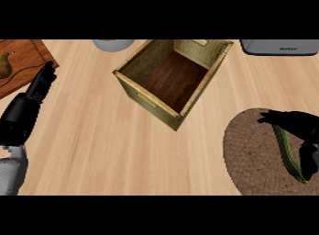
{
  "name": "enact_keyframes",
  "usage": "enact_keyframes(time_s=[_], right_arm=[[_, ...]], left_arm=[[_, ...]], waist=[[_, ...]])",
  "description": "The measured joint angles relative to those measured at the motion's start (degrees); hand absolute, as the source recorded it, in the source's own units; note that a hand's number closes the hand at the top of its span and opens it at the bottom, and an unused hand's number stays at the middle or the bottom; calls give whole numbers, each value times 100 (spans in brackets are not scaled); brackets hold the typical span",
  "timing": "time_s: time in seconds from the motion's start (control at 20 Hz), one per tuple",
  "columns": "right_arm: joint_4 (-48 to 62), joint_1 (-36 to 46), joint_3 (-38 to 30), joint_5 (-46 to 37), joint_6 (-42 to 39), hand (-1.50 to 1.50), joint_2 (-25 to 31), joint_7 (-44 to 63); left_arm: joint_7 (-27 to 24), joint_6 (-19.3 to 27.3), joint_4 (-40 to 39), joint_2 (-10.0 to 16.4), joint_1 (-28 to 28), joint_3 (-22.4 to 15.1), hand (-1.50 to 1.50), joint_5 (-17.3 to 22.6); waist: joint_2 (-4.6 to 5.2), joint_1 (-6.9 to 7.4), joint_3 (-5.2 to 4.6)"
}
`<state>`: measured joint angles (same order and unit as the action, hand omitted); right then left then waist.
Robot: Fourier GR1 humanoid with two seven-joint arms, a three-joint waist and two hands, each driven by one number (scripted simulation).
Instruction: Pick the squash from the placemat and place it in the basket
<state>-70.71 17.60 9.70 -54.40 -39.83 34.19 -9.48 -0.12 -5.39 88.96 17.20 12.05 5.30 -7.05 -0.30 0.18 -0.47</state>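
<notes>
One squash – long, slim, dark green, slightly curved – lies on the single round brown placemat at the lower right of the frame. The right hand is on it, thumb and fingers not yet curled round it. One open wooden basket stands at upper centre. At upper left, one board carries one pear. The left hand lies over the surface – fingers straight, holding nothing.
</notes>
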Motion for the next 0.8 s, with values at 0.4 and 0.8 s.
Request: enact_keyframes(time_s=[0.4, 0.8], right_arm=[[413, 191, -84, -277, 435, 150, -174, -268], [604, 183, -74, -577, 1191, 150, -209, -724]], left_arm=[[-16, -44, -42, -65, 11, 31, 0, -67], [-28, -18, 18, -148, -44, 16, 0, -148]], waist=[[-38, -4, -56], [-43, -5, -69]])
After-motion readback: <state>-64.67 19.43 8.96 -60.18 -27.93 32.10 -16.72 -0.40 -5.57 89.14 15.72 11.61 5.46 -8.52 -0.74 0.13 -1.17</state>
